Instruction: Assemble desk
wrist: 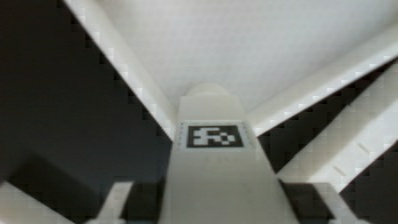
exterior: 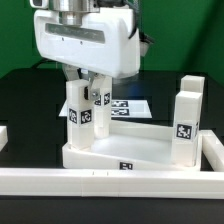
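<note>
Claw (exterior: pixel 84 80) at left centre of the exterior frame grasps an upright white leg (exterior: pixel 79 112), its long axis vertical, foot at the near-left corner of the desk top (exterior: pixel 135 150). Another leg (exterior: pixel 101 100) stands just behind; two more rise at right.

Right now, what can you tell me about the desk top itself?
The desk top is a white, plastic-looking rectangular tray with a raised rim, lying flat on the black table against the white rail. A small black-and-white tag sits on its near rim. Legs stand upright at its corners: two on the exterior view's right, others under the gripper, whose jaws hold a leg.
</note>
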`<state>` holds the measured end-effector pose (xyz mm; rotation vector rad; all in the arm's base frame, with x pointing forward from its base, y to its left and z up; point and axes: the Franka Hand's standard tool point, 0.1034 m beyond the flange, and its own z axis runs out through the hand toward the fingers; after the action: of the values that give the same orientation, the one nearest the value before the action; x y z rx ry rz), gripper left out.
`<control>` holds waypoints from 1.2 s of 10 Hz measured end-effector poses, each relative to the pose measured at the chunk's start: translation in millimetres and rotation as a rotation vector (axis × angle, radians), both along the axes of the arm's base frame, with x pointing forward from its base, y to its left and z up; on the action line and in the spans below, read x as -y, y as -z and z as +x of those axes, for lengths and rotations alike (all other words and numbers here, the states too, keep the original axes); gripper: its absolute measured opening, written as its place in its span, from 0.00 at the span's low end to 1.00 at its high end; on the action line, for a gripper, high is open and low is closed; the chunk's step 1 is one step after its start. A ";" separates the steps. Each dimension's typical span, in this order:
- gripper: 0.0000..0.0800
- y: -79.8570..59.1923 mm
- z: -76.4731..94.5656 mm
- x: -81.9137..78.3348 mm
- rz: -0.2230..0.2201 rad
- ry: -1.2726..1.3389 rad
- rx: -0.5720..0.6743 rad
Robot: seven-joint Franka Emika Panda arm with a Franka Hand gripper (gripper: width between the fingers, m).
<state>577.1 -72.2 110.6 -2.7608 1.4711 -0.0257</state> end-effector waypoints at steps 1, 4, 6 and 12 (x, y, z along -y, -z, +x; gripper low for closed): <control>0.36 0.1 0.7 -0.2 0.004 0.069 0.006; 0.36 0.6 2.4 -2.2 0.035 0.377 0.016; 0.36 1.0 3.2 -2.4 0.043 0.523 0.024; 0.57 1.0 5.3 -3.9 0.051 0.591 0.026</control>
<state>582.4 -68.3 109.6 -2.1763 2.1753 -0.0291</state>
